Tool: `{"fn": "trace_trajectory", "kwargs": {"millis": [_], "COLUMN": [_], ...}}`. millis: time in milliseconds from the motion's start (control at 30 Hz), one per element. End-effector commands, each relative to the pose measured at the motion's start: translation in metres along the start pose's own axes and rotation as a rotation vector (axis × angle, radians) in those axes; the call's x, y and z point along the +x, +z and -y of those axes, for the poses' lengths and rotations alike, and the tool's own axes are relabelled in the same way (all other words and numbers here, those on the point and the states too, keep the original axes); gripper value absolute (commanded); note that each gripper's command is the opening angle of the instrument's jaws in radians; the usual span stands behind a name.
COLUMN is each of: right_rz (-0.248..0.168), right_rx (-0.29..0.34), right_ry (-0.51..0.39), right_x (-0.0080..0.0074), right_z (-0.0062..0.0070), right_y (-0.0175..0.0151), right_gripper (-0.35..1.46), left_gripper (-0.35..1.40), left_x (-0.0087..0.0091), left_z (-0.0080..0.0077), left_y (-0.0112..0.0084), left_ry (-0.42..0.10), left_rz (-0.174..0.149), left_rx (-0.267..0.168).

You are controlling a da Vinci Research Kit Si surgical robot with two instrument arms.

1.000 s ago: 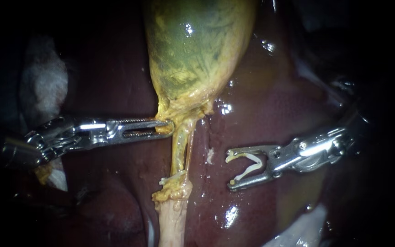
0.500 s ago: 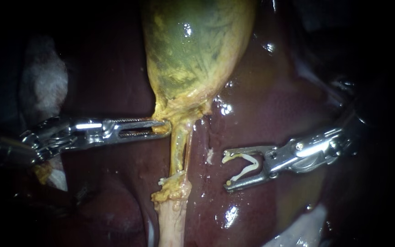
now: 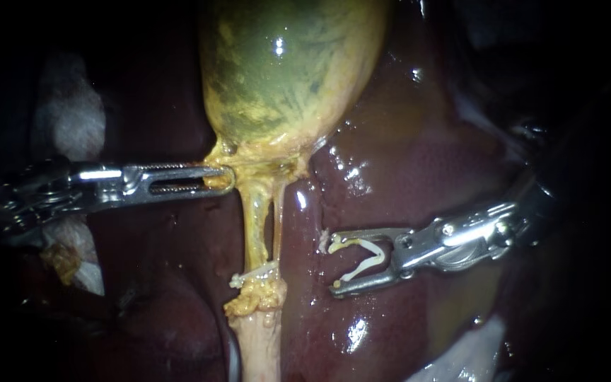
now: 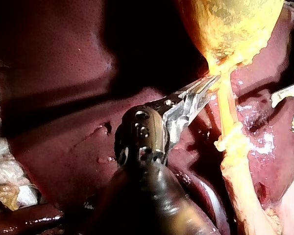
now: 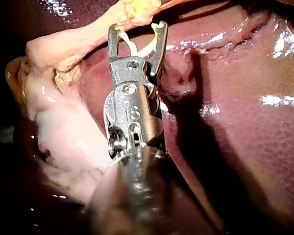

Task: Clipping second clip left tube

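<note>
We judge the task about half done. The left tube (image 3: 252, 223) hangs stretched from the neck of the gallbladder (image 3: 284, 71). At its end far from the gallbladder a seated clip (image 3: 252, 274) already lies across it. The hand of our left instrument (image 3: 224, 179) is closed on the yellow tissue at the gallbladder's neck. The hand of our right instrument (image 3: 334, 267) has its jaws wide apart, and the loaded clip (image 3: 362, 258) sits between them with a leg against each jaw. It stands beside the tube, not touching it, on the far side of the gallbladder's stalk from the left instrument. The second clip has yet to be carried around the tube, nearer the gallbladder than the seated one, and squeezed shut.
</note>
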Motion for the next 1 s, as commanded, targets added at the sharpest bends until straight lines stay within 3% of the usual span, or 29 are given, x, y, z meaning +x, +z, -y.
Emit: {"fn": "trace_trajectory", "kwargs": {"millis": [33, 167, 333, 533, 700, 1000], "right_rz": [0.000, -0.004, -0.010, -0.018, -0.020, -0.020], "right_rx": [0.003, 0.006, 0.008, 0.002, -0.001, -0.002], "right_ry": [0.016, 0.104, 0.290, 0.403, 0.469, 0.491], "right_x": [0.0002, 0.0012, 0.0028, 0.0040, 0.0038, 0.0022], "right_z": [0.0000, 0.0000, -0.0003, -0.0012, -0.0024, -0.0036], "right_y": [0.0003, 0.0021, 0.0051, 0.0080, 0.0088, 0.0088], "right_gripper": [0.58, 0.58, 0.58, 0.59, 0.58, 0.54], "left_gripper": [-0.35, -0.35, -0.35, -0.35, -0.35, -0.35], "left_x": [0.0000, -0.0001, -0.0001, -0.0001, -0.0001, -0.0002], "left_z": [-0.0001, -0.0003, -0.0004, -0.0004, -0.0005, -0.0007], "left_y": [0.0000, 0.0000, 0.0001, 0.0001, 0.0001, 0.0002], "left_ry": [0.000, 0.000, 0.000, 0.000, -0.001, -0.001], "left_rz": [-0.001, 0.002, 0.001, 0.001, 0.001, 0.000], "left_rx": [0.001, 0.002, 0.003, 0.004, 0.004, 0.005]}}
